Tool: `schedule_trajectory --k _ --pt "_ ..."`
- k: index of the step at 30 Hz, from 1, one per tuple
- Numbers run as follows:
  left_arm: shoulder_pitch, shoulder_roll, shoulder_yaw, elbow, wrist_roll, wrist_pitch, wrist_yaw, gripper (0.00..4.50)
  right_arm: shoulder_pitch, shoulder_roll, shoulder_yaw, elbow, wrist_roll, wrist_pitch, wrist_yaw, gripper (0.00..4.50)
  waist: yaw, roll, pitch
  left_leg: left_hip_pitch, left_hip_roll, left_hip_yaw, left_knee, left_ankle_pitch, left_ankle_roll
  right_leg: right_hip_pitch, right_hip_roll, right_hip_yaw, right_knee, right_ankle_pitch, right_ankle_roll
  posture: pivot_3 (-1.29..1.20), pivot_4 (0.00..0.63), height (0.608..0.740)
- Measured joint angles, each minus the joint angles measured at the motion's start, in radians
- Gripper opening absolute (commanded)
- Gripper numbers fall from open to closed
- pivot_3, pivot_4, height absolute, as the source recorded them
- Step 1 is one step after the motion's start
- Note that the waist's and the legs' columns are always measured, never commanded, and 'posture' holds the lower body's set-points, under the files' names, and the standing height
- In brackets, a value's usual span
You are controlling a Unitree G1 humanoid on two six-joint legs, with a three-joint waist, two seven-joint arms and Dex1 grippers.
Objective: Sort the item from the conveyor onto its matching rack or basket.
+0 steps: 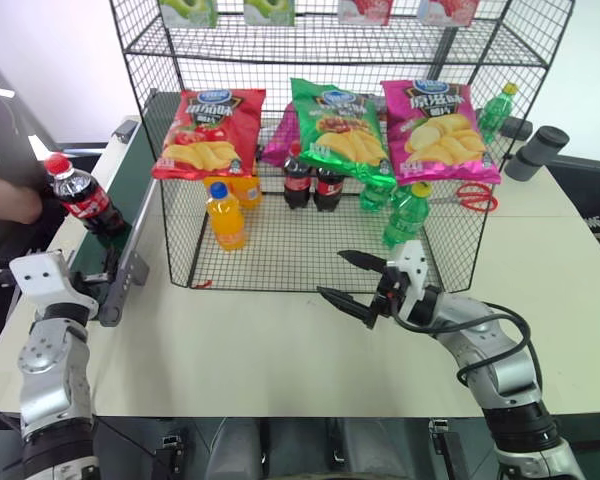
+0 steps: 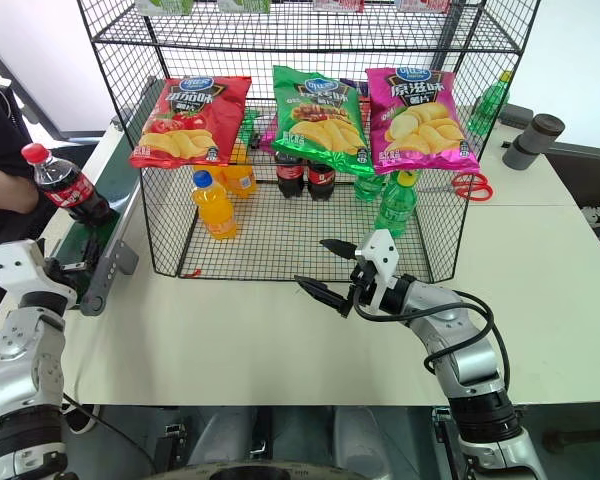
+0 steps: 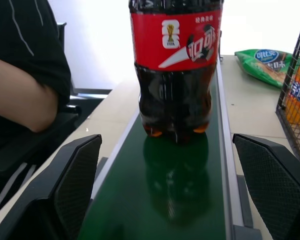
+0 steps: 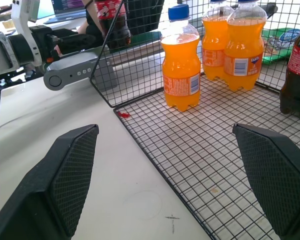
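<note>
Dark cola fills the small bottle (image 1: 80, 195) standing upright on the green conveyor (image 1: 130, 190) at the far left; from the head views, the left gripper's fingers show beside its own white wrist housing. The right gripper (image 1: 355, 280) hovers released, fingers spread, just before the wire basket (image 1: 280, 262), well apart from the bottle. The left wrist view cuts off the bottle's cap; the bottle stands beyond the left gripper (image 3: 172, 187), whose pads gape wide. The right wrist view shows orange-drink bottles (image 4: 181, 62) inside the basket.
</note>
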Motion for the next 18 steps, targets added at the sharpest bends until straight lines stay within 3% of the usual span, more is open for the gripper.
schedule_trajectory --k 18 --pt "-0.006 0.002 0.005 0.0 0.0 -0.012 0.019 4.5 -0.002 0.0 0.016 -0.001 0.0 0.001 -0.009 4.47 -0.001 0.0 0.0 -0.001 0.0 0.0 -0.001 0.0 0.0 0.0 -0.001 0.0 -0.001 0.0 0.0 0.0 0.15 0.74"
